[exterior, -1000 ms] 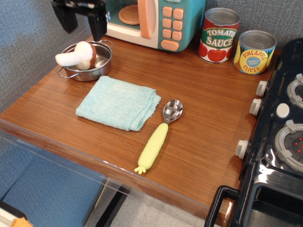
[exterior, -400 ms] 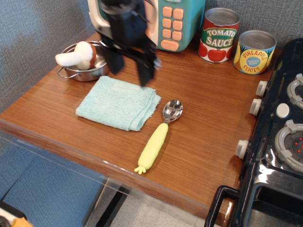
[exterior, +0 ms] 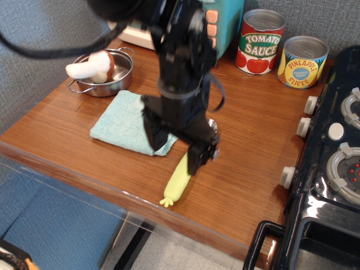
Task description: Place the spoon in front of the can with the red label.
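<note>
The spoon (exterior: 175,185) lies on the wooden counter; only the lower part of its pale yellow-green handle with the frilled end shows, and the arm hides most of the metal bowl. My gripper (exterior: 175,151) is right above the spoon's upper handle, open, with one finger (exterior: 154,138) over the cloth edge and the other finger (exterior: 197,160) to the right of the handle. The can with the red label (exterior: 260,42), marked "TOMATO SAUCE", stands upright at the back right, well away from the gripper.
A yellow-and-blue pineapple can (exterior: 302,62) stands to the right of the tomato can. A light blue cloth (exterior: 117,119) lies left of the spoon. A metal pot (exterior: 107,79) holding a toy mushroom is at the back left. A toy microwave (exterior: 226,22) is behind, a black stove (exterior: 334,169) on the right.
The arm has come from the back left, forward and down across the cloth, and now its open gripper is over the spoon. The spoon and the cans have not moved.
</note>
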Controlling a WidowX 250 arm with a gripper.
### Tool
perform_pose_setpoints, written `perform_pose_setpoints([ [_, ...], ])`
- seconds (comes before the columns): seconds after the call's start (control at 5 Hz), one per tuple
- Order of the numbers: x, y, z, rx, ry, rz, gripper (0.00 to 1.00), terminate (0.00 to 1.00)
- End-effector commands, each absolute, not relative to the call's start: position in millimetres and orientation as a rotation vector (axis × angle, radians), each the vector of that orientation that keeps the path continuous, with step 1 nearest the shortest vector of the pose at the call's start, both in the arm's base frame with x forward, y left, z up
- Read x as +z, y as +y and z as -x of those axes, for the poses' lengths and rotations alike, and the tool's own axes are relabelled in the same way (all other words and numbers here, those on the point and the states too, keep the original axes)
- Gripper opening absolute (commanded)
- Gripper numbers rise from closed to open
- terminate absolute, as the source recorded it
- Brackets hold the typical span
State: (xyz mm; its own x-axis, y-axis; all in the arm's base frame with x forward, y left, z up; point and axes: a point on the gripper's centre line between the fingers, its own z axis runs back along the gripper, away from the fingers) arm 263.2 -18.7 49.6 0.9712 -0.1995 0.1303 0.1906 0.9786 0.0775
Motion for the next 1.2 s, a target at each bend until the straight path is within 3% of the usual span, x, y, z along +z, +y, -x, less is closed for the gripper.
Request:
perform_pose_setpoints([
  [0.0,27,-16,-250,-0.177,-0.143,-0.126,1.0,0.0],
  [0.4,10,-20,-243,-0.125,-0.103,-0.097,1.0,0.0],
  [0.6,10,-19,-244,-0.127,-0.106,-0.095,0.0,0.0],
  [1.0,35,-10,-254,-0.082,-0.164,-0.051,0.0,0.0],
])
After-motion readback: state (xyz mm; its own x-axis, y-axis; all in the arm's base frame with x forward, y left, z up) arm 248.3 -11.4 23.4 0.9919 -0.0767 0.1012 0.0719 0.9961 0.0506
